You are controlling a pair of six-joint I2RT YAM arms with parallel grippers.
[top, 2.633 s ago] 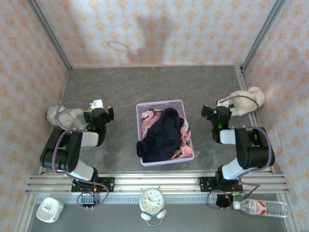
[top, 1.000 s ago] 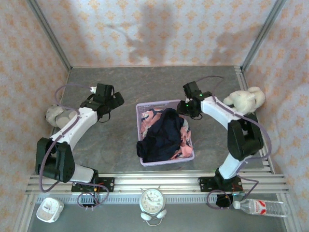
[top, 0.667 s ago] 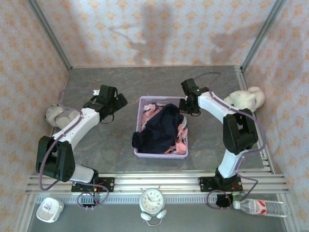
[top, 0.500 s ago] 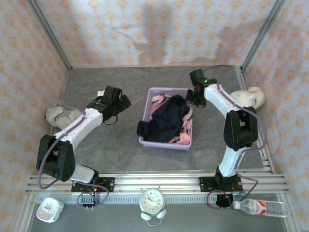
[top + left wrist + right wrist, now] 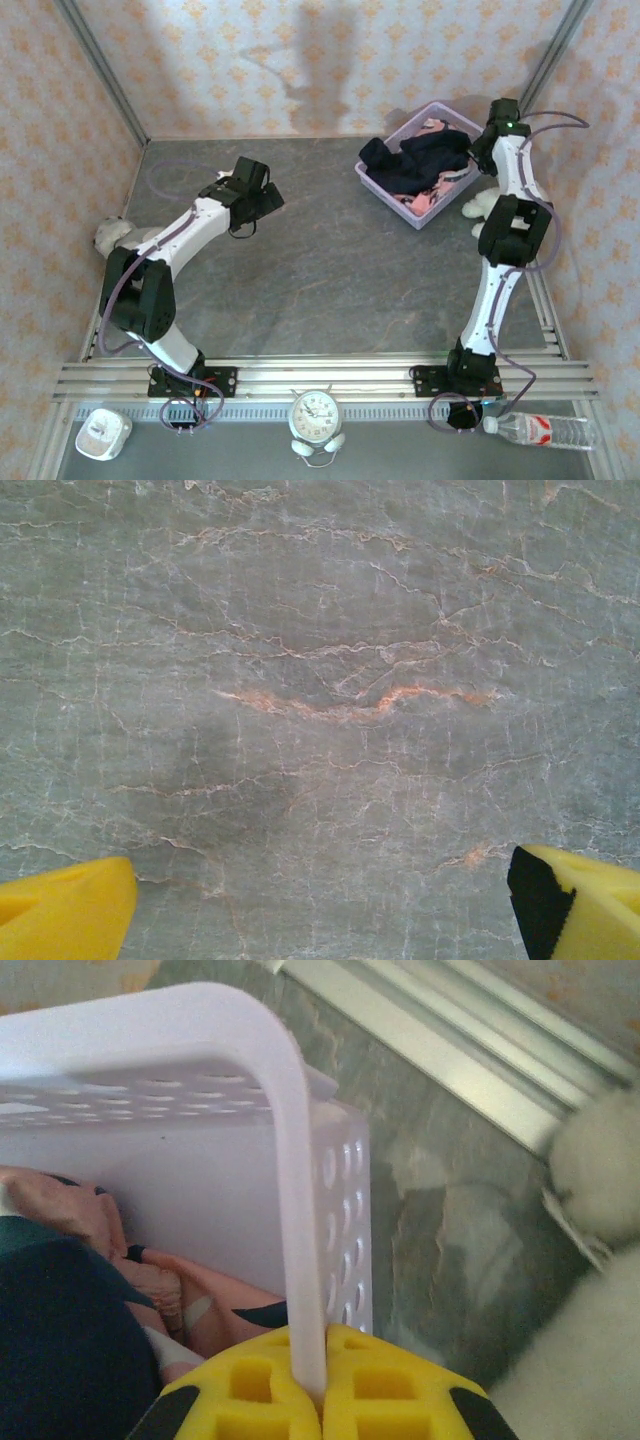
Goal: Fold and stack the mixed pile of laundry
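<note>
Right now, on the top camera, your right gripper (image 5: pixel 488 140) is at the far right corner of the table (image 5: pixel 330 290), clamped on the rim of the lavender basket (image 5: pixel 387 198). The basket sits turned at an angle to the table edges, and both garments are inside it. The navy garment (image 5: pixel 420 160) is heaped on top, and the salmon-pink printed garment (image 5: pixel 428 196) peeks out beneath it at the near side. A white plush toy (image 5: pixel 478 206) lies just beside the basket, near the right arm. Your left gripper (image 5: pixel 264 194) hangs over bare table left of centre, well apart from the basket.

On the left wrist camera, the left gripper (image 5: pixel 320 905) has its 2 yellow pads (image 5: pixel 65 910) spread wide at opposite edges, with nothing between them but the marbled table (image 5: pixel 320 680).

On the right wrist camera, the right gripper (image 5: pixel 315 1390) presses its 2 yellow pads together on the thin rim of the lavender basket (image 5: pixel 290 1160). Inside the wall, the salmon-pink printed garment (image 5: pixel 200 1310) lies against the navy garment (image 5: pixel 60 1340). The plush toy (image 5: pixel 590 1260) is a blur at the right, outside the basket.
</note>
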